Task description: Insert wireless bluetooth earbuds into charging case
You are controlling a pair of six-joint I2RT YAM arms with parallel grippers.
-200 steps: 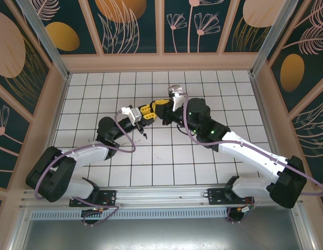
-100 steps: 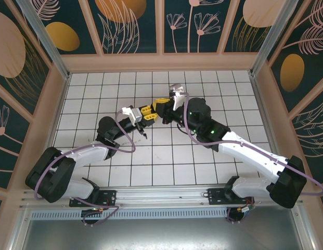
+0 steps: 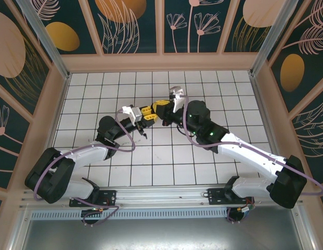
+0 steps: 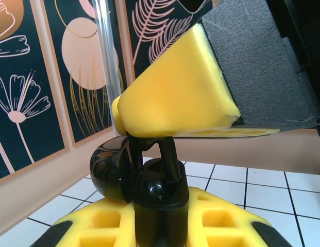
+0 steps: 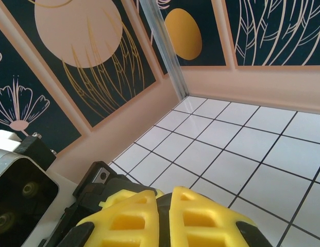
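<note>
- The tiled counter (image 3: pixel 99 88) lies well below the work. Both arms meet above its middle, so anything let go falls to the tiles and may bounce or roll under an arm.
- The left arm (image 3: pixel 78 156) and right arm (image 3: pixel 249 153) reach in from opposite sides, wrists nearly nose to nose. A small misjudged move could knock one claw against the other.
- The right claw (image 5: pixel 164 208) is closed to a thin dark slit between its yellow fingers. In the left wrist view one of those fingers (image 4: pixel 175 92) sits right on top of the earbud. I cannot tell whether it is pinching the earbud or only touching it.
- The left claw (image 4: pixel 160 221) is closed narrow on the black charging case, which is held upright in the air between the two claws.
- Main risk, as I judge it: glossy, rounded and tiny, the earbud could squirt out sideways if the right claw presses or pulls off-centre. It could also twist in the grip and end up turned wrong for its socket.
- Hidden or unclear: in the top view the earbud is lost among the yellow fingers, and the arms cover the tiles beneath them.
- A dark speck (image 3: pixel 144 136) lies on a tile near the left claw, too small to name.
</note>
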